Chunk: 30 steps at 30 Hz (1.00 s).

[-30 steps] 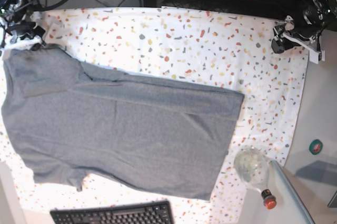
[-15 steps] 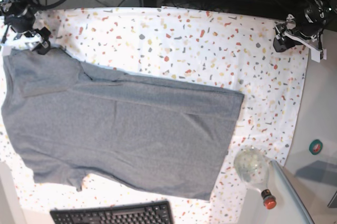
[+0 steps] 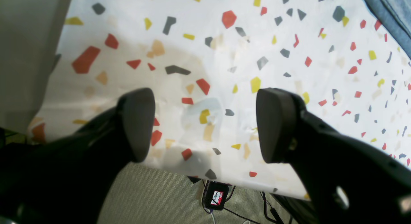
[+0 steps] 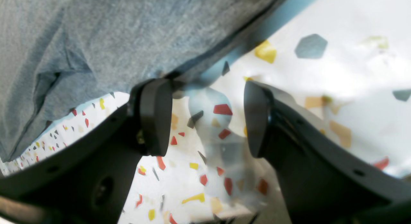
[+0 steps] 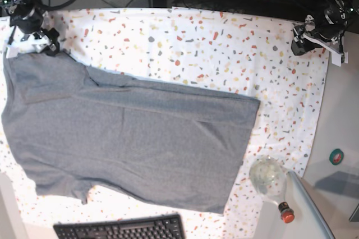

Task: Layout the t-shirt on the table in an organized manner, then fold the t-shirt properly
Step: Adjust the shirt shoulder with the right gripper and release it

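Note:
The grey t-shirt (image 5: 123, 138) lies spread flat across the left and middle of the table (image 5: 224, 42), with a few creases. My right gripper (image 5: 45, 42) hovers at the shirt's far left corner. In the right wrist view it (image 4: 205, 121) is open with only speckled cloth between the fingers, and the shirt's edge (image 4: 128, 34) lies just beyond the fingertips. My left gripper (image 5: 300, 40) is at the table's far right edge, well away from the shirt. Seen by the left wrist camera it (image 3: 205, 124) is open and holds nothing, and a strip of the t-shirt (image 3: 391, 12) shows at the upper right.
A black keyboard (image 5: 120, 229) lies at the near edge. A glass bottle (image 5: 272, 180) with a red cap lies near the front right, beside a green tape roll (image 5: 336, 156). Cables and a small box (image 3: 215, 196) sit below the table's far edge.
My right gripper has opened wider and shifted a little to the right along the shirt's far corner. The shirt and the left arm have stayed where they were.

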Motion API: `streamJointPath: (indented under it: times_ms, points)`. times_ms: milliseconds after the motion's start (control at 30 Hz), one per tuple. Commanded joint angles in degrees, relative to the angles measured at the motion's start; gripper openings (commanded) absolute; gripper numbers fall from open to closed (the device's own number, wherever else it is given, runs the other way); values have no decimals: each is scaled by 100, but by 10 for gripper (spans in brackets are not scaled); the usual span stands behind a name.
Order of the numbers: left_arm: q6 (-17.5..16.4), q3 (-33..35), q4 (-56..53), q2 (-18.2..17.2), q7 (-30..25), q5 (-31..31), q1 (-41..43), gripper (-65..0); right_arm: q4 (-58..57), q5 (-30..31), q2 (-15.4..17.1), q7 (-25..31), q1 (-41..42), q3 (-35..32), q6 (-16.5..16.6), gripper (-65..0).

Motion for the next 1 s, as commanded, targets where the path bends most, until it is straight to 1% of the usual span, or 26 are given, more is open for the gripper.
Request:
streamJointPath:
  times_ms: [0,67,167,567,733,967]
  points:
    - [-28,-42,110,-105,-108,-66,12,-188,101,122,50,41,52,13,48,-315]
    - [-28,-42,110,-105,-108,-57,12,-188,136,219,50,23,43,-4,48,-314]
    - [-28,-42,101,-105,-108,-57,12,-188,110,571,50,23,8,-13,48,-314]
    - [-28,-50,101,-105,-108,-57,12,-188,136,623,50,14,8,-13,48,-315]
    - [-28,-50,101,-105,-108,-57,12,-188,136,922,50,14,-45,-22,48,-315]
    - [-28,-50,101,-105,-108,-57,12,-188,84,922,50,32,43,-22,48,-315]
